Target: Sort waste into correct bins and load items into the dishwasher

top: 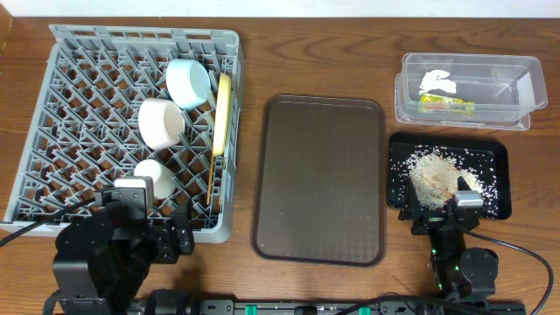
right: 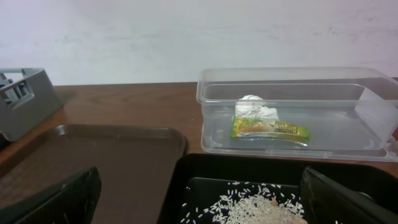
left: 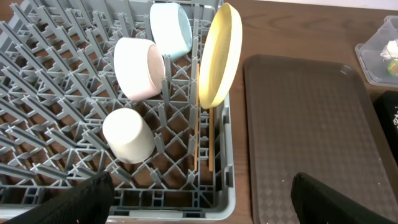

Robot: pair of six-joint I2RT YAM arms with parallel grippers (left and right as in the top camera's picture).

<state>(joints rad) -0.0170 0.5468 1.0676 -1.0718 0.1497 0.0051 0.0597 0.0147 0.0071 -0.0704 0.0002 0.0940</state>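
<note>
The left gripper [left: 202,183] was spread wide, its two black fingers well apart at the near wall of the grey dish rack [top: 87,52], holding and touching nothing. The right gripper [right: 200,177] was likewise wide open and empty, poised at the near edge of the black tray [top: 494,153]. In the rack, the round yellow plate [left: 219,56] stood on edge against the right wall, with the wooden chopsticks [left: 196,140] lying along the grid below it. Beside the plate the light blue bowl [left: 169,28] and the pale pink-white bowl [left: 138,68] rested tilted among the pegs, and the small white cup [left: 127,135] sat nearer the front. The clear plastic tub [right: 348,118] held the crumpled white tissue [right: 255,107] and the green-and-orange snack wrapper [right: 270,129]. Whitish rice scraps [top: 433,171] lay heaped and scattered in the black tray. A brown serving tray [top: 319,179] sat on the table [top: 306,52] between the rack and the bins.
</note>
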